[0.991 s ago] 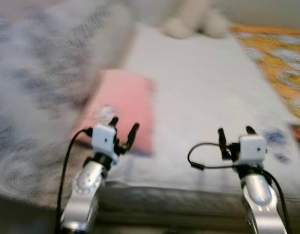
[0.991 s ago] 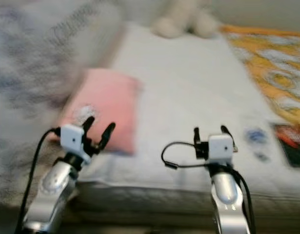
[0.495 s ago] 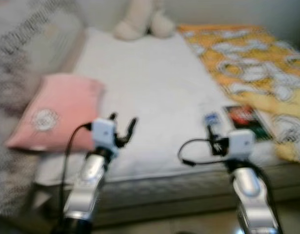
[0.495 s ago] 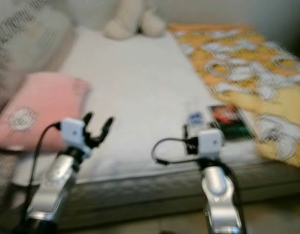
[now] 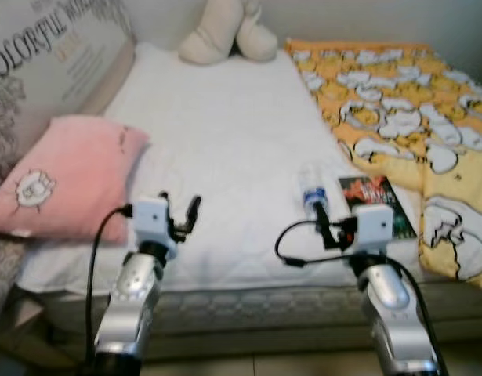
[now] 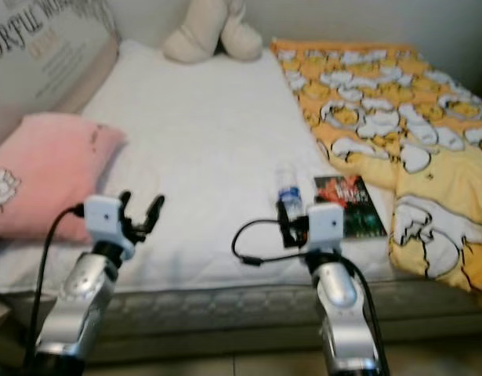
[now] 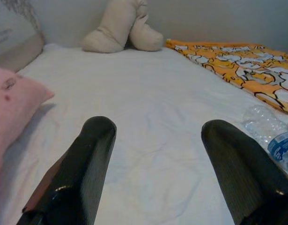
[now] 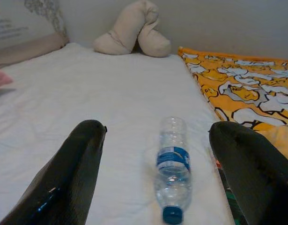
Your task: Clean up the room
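Clear plastic water bottle [image 8: 172, 168] with a blue label and blue cap, lying on its side on the white mattress [image 5: 225, 125], cap end toward the right gripper [image 5: 337, 221], just ahead of that gripper and between the lines of its two black fingers [image 8: 73, 173]. Right gripper hovering above the near edge of the bed, fingers spread wide apart, clamped on nothing, bottle not touched. Just to the right of the bottle and of the right gripper, flat on the mattress, a dark book [image 5: 375, 204] with a red and green cover, its far side against the orange and yellow patterned blanket [image 5: 397, 110] that covers the bed further right of that gripper. Left gripper [image 5: 178, 213] likewise held over the near edge of the mattress, well apart from the bottle, fingers [image 7: 83, 168] parted with bare white sheet between them. To the left of the left gripper, a pink cushion [image 5: 64, 176] with a small round white motif, resting on the mattress edge. Beyond the cushion, a large pale pillow [image 5: 52, 59] printed with dark lettering. Far ahead of both grippers, at the far end of the bed against the wall, a cream plush toy [image 5: 225, 35].
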Available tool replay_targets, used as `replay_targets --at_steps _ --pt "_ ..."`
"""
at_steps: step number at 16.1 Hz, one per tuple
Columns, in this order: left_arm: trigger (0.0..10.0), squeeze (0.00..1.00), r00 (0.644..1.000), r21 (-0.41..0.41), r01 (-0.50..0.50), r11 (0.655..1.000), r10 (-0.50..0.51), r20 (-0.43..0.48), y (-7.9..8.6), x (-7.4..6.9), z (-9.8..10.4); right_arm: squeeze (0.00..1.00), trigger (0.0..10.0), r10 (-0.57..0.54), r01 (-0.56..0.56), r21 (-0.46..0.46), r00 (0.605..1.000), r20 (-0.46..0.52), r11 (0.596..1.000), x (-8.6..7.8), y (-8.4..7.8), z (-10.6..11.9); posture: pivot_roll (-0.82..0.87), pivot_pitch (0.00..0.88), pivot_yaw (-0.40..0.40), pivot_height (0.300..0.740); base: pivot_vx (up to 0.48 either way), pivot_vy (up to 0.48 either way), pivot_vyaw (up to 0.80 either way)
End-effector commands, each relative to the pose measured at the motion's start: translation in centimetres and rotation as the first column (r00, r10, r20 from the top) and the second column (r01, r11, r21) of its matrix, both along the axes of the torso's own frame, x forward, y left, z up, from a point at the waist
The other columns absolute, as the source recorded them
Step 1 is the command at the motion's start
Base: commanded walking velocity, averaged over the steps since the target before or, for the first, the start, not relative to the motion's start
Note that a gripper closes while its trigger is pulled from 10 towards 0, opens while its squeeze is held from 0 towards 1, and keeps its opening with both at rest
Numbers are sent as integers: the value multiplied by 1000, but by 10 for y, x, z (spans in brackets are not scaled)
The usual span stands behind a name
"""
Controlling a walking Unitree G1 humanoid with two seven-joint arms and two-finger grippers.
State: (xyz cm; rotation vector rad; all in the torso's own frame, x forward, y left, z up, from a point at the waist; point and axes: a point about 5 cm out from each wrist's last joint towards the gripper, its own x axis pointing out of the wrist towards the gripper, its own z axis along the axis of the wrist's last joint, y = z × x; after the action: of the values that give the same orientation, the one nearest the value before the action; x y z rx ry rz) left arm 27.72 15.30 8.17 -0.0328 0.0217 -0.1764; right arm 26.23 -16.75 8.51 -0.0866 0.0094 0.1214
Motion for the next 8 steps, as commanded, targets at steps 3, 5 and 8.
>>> replay_targets --at_steps 3,5,8 --pt "10000 0 999 -6 34 999 -34 18 -11 4 7 0 10000 -36 36 -1 999 -5 999 -2 -11 1 -88 0 14 740 301 -370 0" --pt "10000 0 999 -10 36 999 -36 18 -12 4 7 0 10000 -39 39 -10 999 -12 999 -3 -11 0 -89 0 15 740 304 -368 0" --pt "10000 0 1000 -17 24 1000 -24 15 -10 6 8 0 10000 -27 26 -18 999 -21 999 -3 -10 -1 -86 0 14 740 330 -344 0"
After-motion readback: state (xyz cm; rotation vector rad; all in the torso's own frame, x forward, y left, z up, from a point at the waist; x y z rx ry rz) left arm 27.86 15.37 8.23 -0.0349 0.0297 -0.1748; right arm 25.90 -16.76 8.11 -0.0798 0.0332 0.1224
